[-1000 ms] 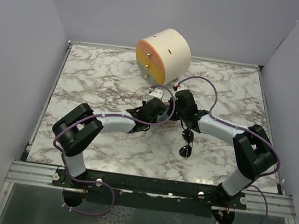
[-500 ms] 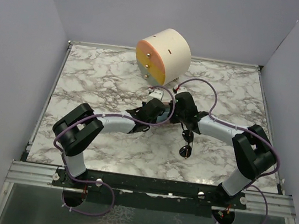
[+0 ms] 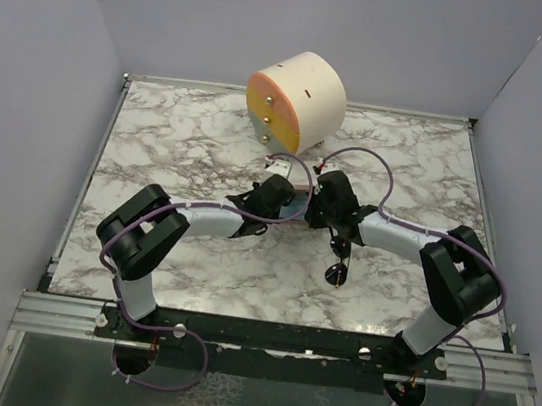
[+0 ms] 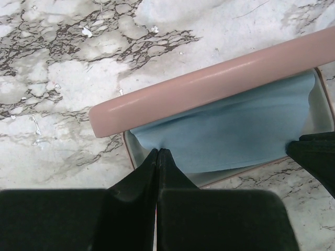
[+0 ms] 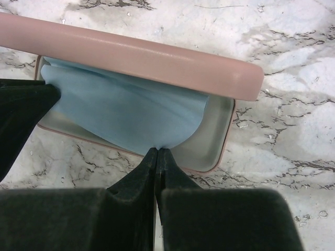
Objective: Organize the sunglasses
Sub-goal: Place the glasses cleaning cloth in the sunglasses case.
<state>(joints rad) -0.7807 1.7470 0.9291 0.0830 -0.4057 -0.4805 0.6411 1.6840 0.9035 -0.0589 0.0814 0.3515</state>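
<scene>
Two grippers mid-table in the top view: left gripper (image 3: 285, 197) and right gripper (image 3: 316, 205) sit over the case. Sunglasses (image 3: 339, 264) lie on the marble (image 3: 179, 140) at 5 o'clock of them, beside the right arm, not yet in. Drum (image 3: 295, 100) is close at 12; open marble at 9 and 3.

Left wrist: tips pressed together, pinching a cloth (image 4: 230, 130) corner inside the case (image 4: 209, 86), likely to lay it flat as a liner.

Right wrist: same pinch on the opposite corner. Tray rim sits just under the tips.
</scene>
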